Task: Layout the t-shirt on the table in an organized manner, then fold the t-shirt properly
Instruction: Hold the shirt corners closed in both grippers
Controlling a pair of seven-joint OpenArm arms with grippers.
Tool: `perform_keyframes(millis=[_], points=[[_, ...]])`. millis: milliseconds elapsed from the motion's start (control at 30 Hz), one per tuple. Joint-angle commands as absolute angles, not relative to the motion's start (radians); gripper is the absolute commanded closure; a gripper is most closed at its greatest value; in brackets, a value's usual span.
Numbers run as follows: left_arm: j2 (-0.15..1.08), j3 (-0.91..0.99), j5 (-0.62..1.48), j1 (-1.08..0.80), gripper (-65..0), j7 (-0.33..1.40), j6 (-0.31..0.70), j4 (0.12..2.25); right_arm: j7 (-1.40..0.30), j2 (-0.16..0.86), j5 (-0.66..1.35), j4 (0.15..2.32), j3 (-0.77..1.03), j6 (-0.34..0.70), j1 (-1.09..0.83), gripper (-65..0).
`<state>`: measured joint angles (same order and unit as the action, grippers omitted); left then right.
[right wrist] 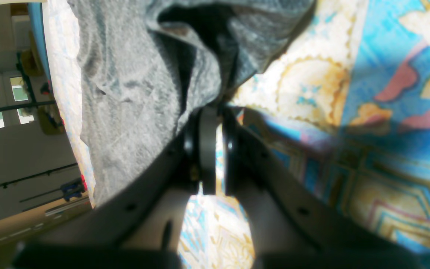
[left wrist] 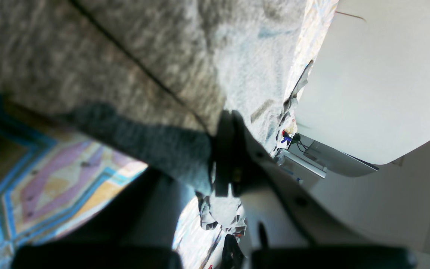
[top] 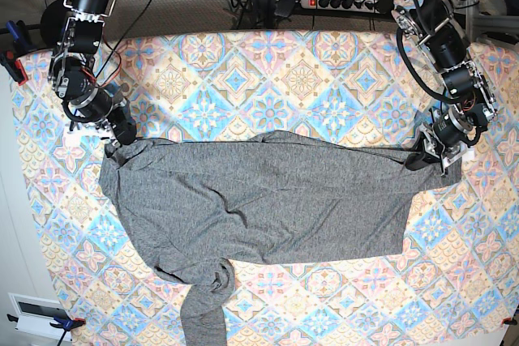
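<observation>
My left gripper (top: 423,157) and right gripper (top: 116,137) each clench a shirt (top: 259,196) corner, stretching it across the surface (top: 268,62); sleeve bunched, folding not begun.

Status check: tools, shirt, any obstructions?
Left tool and right tool both shut on shirt, one at each far corner. Shirt stretched between them across table; one sleeve bunched at near edge. No obstructions seen.

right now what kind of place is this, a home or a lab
Probably a robotics lab or workshop: two arms hold a t-shirt on a cloth-covered table, with a power strip and cables behind it.
</observation>
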<state>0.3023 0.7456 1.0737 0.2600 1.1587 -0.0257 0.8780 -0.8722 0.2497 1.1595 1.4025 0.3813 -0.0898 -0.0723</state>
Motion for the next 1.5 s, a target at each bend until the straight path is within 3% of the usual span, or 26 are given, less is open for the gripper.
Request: perform_keyframes(millis=[0, 767, 1133, 1467], points=[[0.317, 0.745, 1.046, 0.257, 0.0, 1.155, -0.035, 0.881, -0.869, 0.266, 1.175, 1.42, 0.386, -0.079, -0.062, -2.5], [0.318, 0.745, 1.044, 0.2, 0.0, 1.159, -0.035, 0.883, -0.866, 0.266, 1.175, 1.481, 0.386, -0.079, -0.09, -0.6], [0.318, 0.745, 1.044, 0.2, 0.0, 1.159, -0.035, 0.883, -0.871, 0.266, 1.175, 1.474, 0.386, -0.082, -0.087, -25.6], [0.318, 0.745, 1.044, 0.2, 0.0, 1.159, -0.035, 0.883, -0.863, 0.266, 1.173, 1.343, 0.387, -0.082, -0.085, -26.4]])
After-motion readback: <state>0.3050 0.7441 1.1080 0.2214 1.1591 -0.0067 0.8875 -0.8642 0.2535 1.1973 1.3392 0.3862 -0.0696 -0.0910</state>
